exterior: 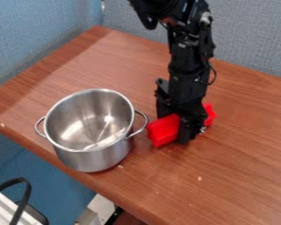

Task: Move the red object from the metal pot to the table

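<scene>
Only one camera view here. The gripper has its fingers clamped on the red object, low over the table, at 3 o'clock from the empty metal pot. Risk: letting go early, so the block tumbles against the pot.

Soft, even light fills the frame. The metal pot shows mild glare inside. Everything looks slightly blurred and grainy, with faint shadows on the table.

A blue fabric wall panel stands behind, with black cables lying below.
</scene>
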Robot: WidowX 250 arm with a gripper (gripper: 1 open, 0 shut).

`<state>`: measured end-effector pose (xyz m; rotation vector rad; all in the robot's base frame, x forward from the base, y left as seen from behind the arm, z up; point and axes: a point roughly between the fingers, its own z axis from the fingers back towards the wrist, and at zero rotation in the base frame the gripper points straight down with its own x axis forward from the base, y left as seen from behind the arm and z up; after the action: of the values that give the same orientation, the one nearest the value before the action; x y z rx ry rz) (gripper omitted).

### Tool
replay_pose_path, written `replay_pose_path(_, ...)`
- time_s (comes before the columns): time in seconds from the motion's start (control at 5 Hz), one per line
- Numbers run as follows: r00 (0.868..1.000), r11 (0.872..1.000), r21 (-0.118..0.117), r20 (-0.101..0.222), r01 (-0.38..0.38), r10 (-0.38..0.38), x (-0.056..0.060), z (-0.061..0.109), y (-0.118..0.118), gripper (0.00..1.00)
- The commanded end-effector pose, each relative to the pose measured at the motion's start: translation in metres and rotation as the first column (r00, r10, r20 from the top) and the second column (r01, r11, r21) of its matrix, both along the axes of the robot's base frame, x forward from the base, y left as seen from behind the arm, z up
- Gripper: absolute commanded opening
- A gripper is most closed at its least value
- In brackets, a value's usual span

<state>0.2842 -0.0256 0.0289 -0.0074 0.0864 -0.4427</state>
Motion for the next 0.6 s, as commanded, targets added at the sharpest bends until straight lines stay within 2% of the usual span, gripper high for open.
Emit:
replay_pose_path(0.0,0.998,1.000,-0.007,0.068,0.005,-0.004,0.0042,0.0187,-0.0027,0.00)
replay_pose_path(0.4,0.998,1.000,-0.005,0.058,0.010,-0.009,0.0008,0.0175,-0.0022,0.00)
